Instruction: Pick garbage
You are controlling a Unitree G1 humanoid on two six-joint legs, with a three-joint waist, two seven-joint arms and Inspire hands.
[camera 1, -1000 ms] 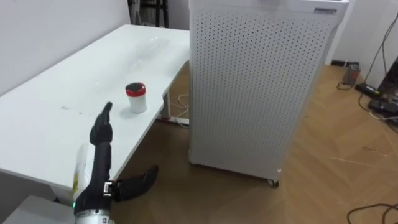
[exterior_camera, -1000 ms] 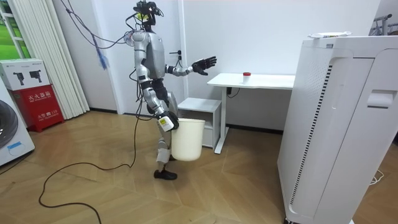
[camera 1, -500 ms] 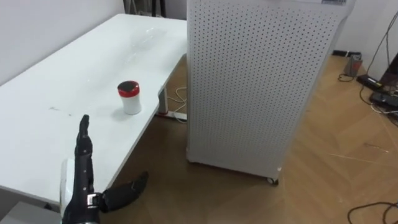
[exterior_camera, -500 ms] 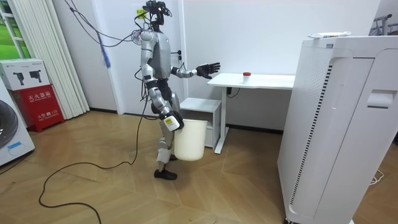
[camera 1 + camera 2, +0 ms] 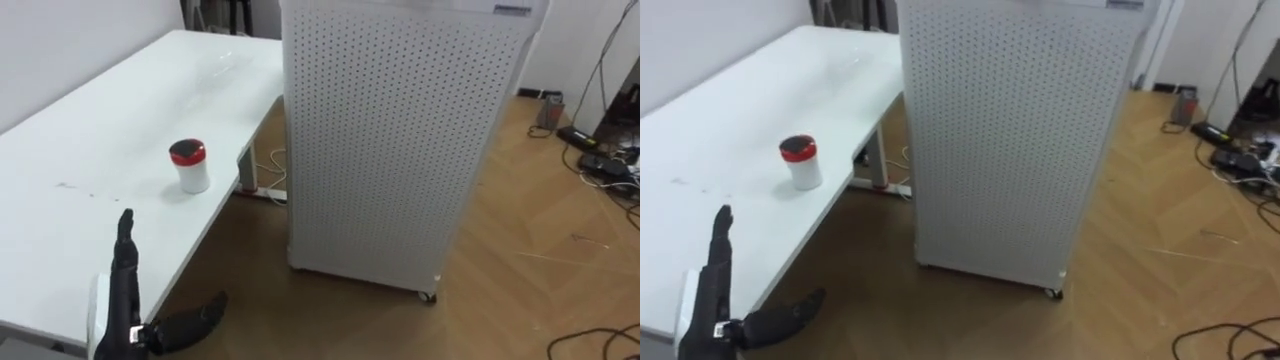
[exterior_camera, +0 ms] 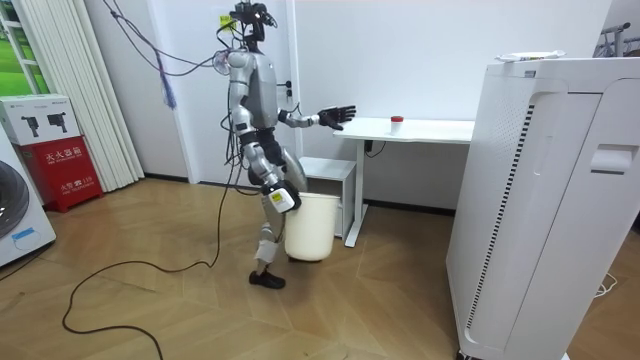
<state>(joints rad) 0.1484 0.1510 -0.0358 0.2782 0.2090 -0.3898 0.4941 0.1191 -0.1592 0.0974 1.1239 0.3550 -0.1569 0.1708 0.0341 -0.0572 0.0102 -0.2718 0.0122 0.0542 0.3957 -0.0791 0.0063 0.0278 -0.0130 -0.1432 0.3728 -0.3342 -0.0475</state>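
Red-lidded cup (image 5: 189, 166), the garbage I'm after, stands upright on the white table (image 5: 90, 120), near its right edge and far out ahead of me. Nothing is touching it. My left hand (image 5: 124, 292) is stretched out low at the near end of the table, fingers straight and thumb spread wide. It's open and empty, and well short of the cup. In the room view the robot stands at the table's end, with that arm reaching over the corner. My right hand (image 6: 283, 198) hangs down at the rim of the white bin (image 6: 308, 230) beside the legs; I can't tell from here whether it's gripping. On the right stands the tall perforated cabinet (image 5: 390, 150), apart from the table. So by my reckoning we're early: approach only. The reach, the grasp, the lift and the drop into the bin are all yet to come.
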